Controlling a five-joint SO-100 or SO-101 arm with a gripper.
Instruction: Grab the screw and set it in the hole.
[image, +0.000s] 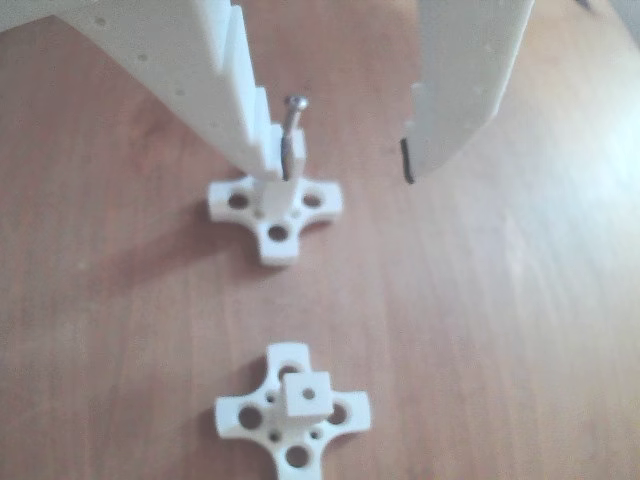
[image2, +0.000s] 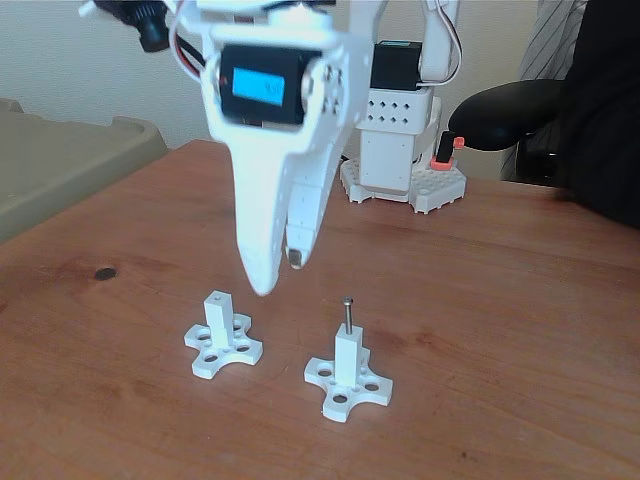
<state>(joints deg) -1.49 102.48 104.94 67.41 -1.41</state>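
Two white cross-shaped pieces stand on a reddish-brown wood-grain table (image2: 500, 300), each a base with round holes in its arms and a square upright post at the centre. Item one, the right-hand piece (image2: 347, 388) in the fixed view, serves as landmark: the screw (image2: 347, 314), thin grey metal with a rounded head, stands upright out of the top of its post, its lower end in the hole, head uppermost. Item two, the left-hand piece (image2: 222, 345), sits near the landmark, apart from it, its post top bare with the small hole showing; in the other view this piece (image: 292, 408) lies nearest the camera and the landmark piece (image: 275, 212) beyond it, with the screw (image: 291, 128) beside one white finger. Gripper (image2: 278, 272), white plastic, hangs above and to the left of the landmark, over the gap between the two pieces, its jaws apart and holding nothing; in the other view the gripper (image: 345, 165) shows a wide gap between its fingers. Behind the landmark, at the table's far edge, the arm's white base (image2: 400, 160) with an orange part. Further back, a pale wall, a beige padded object at left, a dark chair armrest at right
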